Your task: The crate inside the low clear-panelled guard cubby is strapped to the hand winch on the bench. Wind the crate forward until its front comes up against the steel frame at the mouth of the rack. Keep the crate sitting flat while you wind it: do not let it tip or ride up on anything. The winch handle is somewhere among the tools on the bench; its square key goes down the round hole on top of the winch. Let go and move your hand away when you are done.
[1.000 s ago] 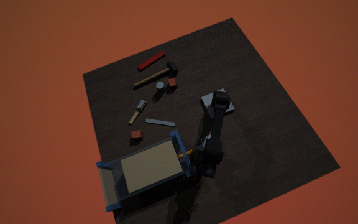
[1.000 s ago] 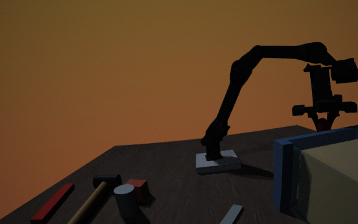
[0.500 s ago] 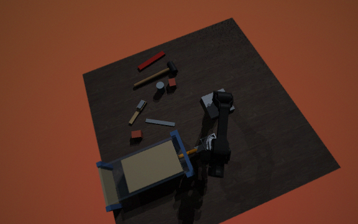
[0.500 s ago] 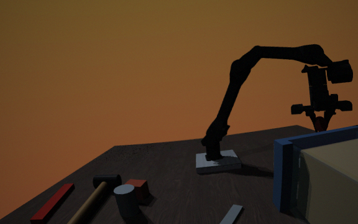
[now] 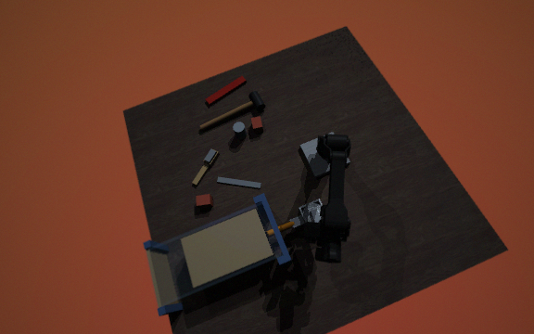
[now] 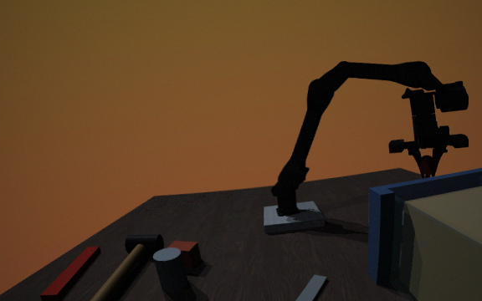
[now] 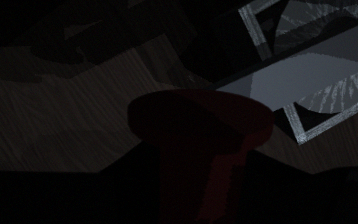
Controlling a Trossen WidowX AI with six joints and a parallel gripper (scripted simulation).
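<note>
The pale crate [image 5: 227, 248] [image 6: 467, 221] sits flat inside the clear-panelled cubby. Its front is close behind the blue frame [image 5: 273, 229] [image 6: 376, 234] at the mouth, with a narrow gap in the top view. An orange strap [image 5: 281, 228] runs from under the frame to the winch [image 5: 311, 208] [image 7: 300, 131], whose silver frame is partly hidden by the arm. My gripper [image 6: 428, 175] [image 7: 185, 140] is shut on the red knob [image 6: 427, 164] [image 7: 200, 120] of the winch handle. The handle's grey crank arm [image 7: 295, 80] lies over the winch. The square key is hidden.
A mallet [image 5: 227, 116] [image 6: 120, 273], a red bar [image 5: 225, 91] [image 6: 71, 272], a grey cylinder [image 5: 238, 129] [image 6: 171, 269], a brush [image 5: 205, 167], a grey strip [image 5: 239, 182] [image 6: 313, 288] and red blocks [image 5: 257, 124] [image 5: 204, 202] lie beyond the cubby's side.
</note>
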